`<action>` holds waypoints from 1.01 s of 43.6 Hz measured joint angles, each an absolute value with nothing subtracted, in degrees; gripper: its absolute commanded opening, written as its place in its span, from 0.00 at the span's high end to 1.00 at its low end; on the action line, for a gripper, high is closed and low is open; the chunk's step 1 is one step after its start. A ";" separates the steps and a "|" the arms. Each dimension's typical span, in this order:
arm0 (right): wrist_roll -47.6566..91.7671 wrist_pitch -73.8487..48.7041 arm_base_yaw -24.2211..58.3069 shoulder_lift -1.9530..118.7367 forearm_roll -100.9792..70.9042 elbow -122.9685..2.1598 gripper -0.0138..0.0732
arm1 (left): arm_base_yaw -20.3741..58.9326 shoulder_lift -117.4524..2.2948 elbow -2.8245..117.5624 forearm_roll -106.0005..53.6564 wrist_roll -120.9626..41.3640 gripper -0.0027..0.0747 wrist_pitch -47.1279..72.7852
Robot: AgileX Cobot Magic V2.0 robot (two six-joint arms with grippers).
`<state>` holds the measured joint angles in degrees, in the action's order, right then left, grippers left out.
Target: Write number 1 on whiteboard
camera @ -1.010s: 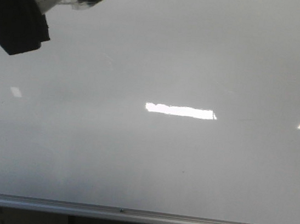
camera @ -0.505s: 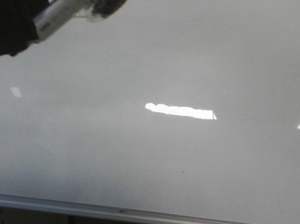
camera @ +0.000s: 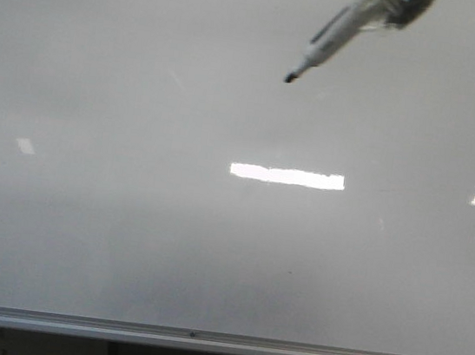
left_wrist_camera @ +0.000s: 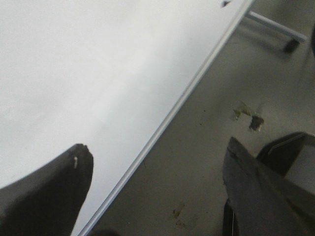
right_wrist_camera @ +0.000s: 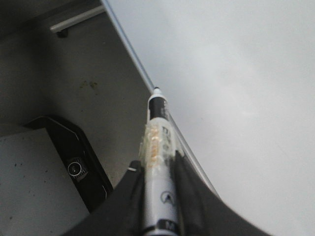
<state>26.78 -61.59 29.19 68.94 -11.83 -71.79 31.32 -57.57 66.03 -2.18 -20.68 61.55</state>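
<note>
Whiteboard (camera: pixel 124 241) fills nearly the whole front view, glossy grey-white, with its silver frame (camera: pixel 216 343) running along the bottom and bright rectangular reflections across the middle. No marker stroke shows on it in any view.

At the top right of the front view a marker (camera: pixel 330 39) slants down and to the left, its dark tip over the board's upper middle; whether the tip touches the surface cannot be told. The body holding it is cut off by the picture's edge.

The right wrist view shows what the front one hides: the right gripper (right_wrist_camera: pixel 157 196) is clenched on the marker (right_wrist_camera: pixel 158 162), dark fingers (right_wrist_camera: pixel 189 196) on either side of the white barrel, which has tape wrapped round it, with the tip lying along the board's frame edge (right_wrist_camera: pixel 133 54) and floor beyond.

The left wrist view shows the left gripper (left_wrist_camera: pixel 157 191) released, its fingers (left_wrist_camera: pixel 54 191) spread wide with nothing between, over the board's edge (left_wrist_camera: pixel 172 110) and the stained floor (left_wrist_camera: pixel 216 147).
</note>
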 measured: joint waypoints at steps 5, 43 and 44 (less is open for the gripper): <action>21.26 -60.13 20.54 65.41 -11.33 -68.54 0.89 | 24.52 -56.51 65.76 -2.30 -17.09 0.28 60.90; 11.17 -18.69 -2.81 52.16 -13.04 -39.09 0.88 | 17.15 -55.58 59.30 -4.13 -15.11 0.28 54.24; 11.47 -17.39 -2.42 52.71 -13.04 -39.09 0.88 | 17.15 -55.58 59.30 -4.23 -15.11 0.28 54.10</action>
<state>11.47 -17.39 -2.42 52.71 -13.04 -39.09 17.15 -55.58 59.30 -4.23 -15.11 54.10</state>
